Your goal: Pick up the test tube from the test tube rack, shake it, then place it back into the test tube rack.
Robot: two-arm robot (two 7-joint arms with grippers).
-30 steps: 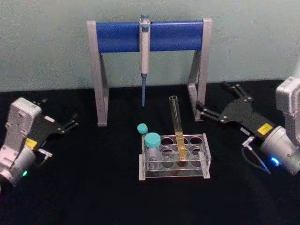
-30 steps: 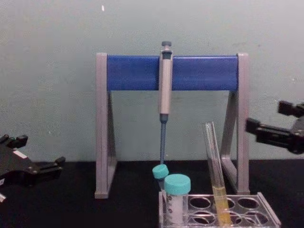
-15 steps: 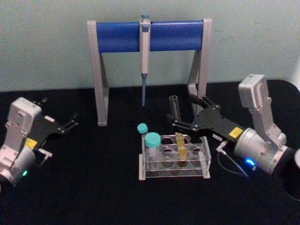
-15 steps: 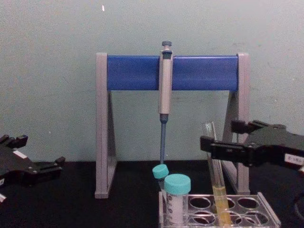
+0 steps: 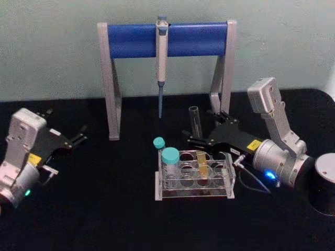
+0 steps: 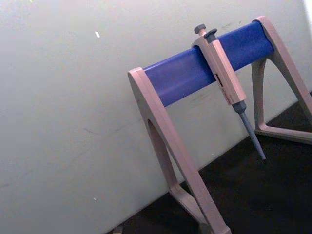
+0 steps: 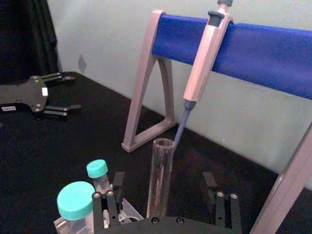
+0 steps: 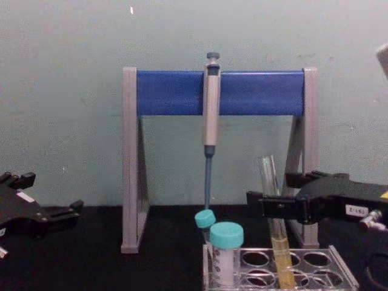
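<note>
Two right gripper [image 7: 161, 195] fingers are standing apart, flanking the test tube [image 7: 160, 168] seated in the test tube rack [image 5: 193, 192] just below them; we are judging the glass light, slick and fragile, best pinched gently above its liquid. The right wrist view is showing those gaps, the chest view the yellow liquid [image 8: 282, 257]; our left gripper [image 5: 67, 125] is idling well away, fingers spread.

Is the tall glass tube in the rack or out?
In. The test tube stands in a hole of the test tube rack; the right gripper straddles it, jaws open.
</note>
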